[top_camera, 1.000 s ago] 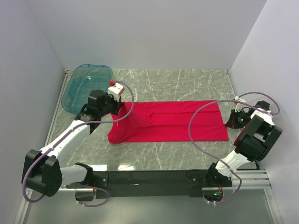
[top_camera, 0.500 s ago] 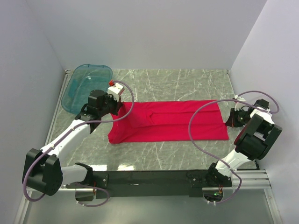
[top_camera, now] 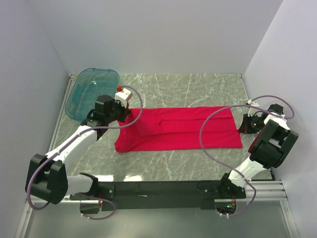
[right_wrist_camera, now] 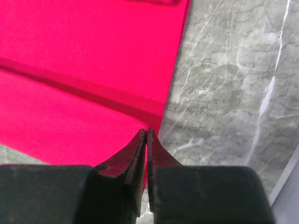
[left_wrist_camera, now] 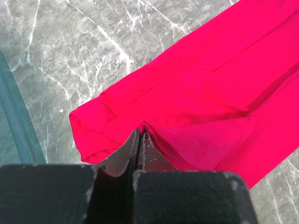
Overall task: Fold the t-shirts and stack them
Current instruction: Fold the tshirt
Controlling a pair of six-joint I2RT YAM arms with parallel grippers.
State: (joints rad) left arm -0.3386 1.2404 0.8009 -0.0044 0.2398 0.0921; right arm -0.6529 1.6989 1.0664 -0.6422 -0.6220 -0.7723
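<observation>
The red t-shirt (top_camera: 183,129) lies folded into a long band across the middle of the marble table. My left gripper (top_camera: 130,115) is at the band's left end. In the left wrist view the gripper (left_wrist_camera: 140,133) is shut on a raised pinch of the red fabric (left_wrist_camera: 201,93). My right gripper (top_camera: 243,130) is at the band's right edge. In the right wrist view the gripper (right_wrist_camera: 145,133) is shut on the middle of that edge, with red cloth between the jaws.
A translucent teal tub (top_camera: 91,91) stands at the back left, just behind my left arm; its rim also shows in the left wrist view (left_wrist_camera: 14,126). White walls close in the table on three sides. Bare marble (top_camera: 198,89) lies behind the shirt.
My right wrist has shifted slightly back and to the left at the shirt's edge. My left arm and the shirt have hardly moved.
</observation>
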